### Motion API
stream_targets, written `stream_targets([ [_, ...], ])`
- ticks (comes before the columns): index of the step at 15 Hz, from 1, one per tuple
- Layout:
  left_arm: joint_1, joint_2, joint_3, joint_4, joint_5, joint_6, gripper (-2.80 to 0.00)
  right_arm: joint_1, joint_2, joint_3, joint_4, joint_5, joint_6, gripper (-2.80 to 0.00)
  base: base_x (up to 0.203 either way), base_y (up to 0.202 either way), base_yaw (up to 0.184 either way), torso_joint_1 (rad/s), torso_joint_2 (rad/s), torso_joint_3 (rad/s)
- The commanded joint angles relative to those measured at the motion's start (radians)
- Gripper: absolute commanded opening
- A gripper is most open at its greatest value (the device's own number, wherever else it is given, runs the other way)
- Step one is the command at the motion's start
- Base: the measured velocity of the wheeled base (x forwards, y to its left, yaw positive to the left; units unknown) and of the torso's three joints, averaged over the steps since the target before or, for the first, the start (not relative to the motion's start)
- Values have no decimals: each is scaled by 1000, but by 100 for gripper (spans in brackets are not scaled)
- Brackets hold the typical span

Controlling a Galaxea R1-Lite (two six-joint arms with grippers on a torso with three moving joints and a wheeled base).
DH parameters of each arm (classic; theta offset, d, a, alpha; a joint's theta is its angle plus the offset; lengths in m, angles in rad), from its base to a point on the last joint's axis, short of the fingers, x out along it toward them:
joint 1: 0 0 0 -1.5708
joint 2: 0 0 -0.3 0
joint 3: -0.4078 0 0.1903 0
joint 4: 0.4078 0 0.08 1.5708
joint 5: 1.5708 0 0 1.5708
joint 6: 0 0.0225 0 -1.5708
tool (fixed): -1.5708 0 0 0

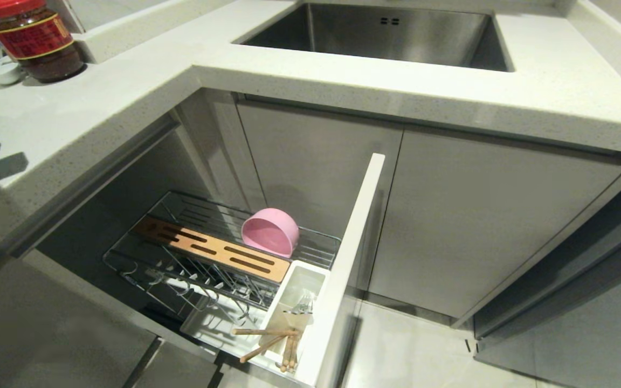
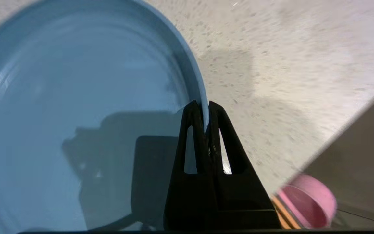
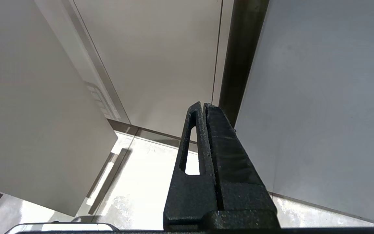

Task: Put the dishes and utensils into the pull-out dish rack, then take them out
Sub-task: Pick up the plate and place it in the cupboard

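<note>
Over the speckled counter, left half of left wrist frame: light-blue plate [image 2: 76, 113] | left gripper [image 2: 205, 112] pinched on its thin rim | likely rigid, slick, chippable, so best gripped deeper on the rim | pink bowl [image 1: 270, 231] already in rack [image 1: 224, 258], mid-frame in head view | right gripper [image 3: 203, 109] clamped empty, parked

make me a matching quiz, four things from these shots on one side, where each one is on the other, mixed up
Things:
1. plate
2. pink bowl
3. chopsticks
4. red-lidded jar

Places:
A. on the countertop
B. in the white bin of the dish rack
C. rim pinched by the left gripper
D. on the wire shelf beside the wooden board

Pairs: 1-C, 2-D, 3-B, 4-A
</note>
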Motion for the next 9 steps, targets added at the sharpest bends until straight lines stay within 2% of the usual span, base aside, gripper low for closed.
stream_targets([
  [1,-49,-97,-23,2,4,-5,-280,0,-1,26,-1,0,0,-280,0,0,0,0,0,0],
  [3,-111,-157,-26,-17,5,-14,-280,0,-1,26,-1,0,0,-280,0,0,0,0,0,0],
  [5,-229,-194,-19,-44,6,-58,-280,0,-1,26,-1,0,0,-280,0,0,0,0,0,0],
  [7,-380,-222,27,-87,2,-83,-280,0,-1,26,-1,0,0,-280,0,0,0,0,0,0],
  [8,-455,-235,87,-162,-1,-90,-280,0,-1,26,-1,0,0,-280,0,0,0,0,0,0],
  [9,-519,-245,156,-281,-2,-91,-280,0,-1,26,0,0,0,-280,0,0,0,0,0,0],
])
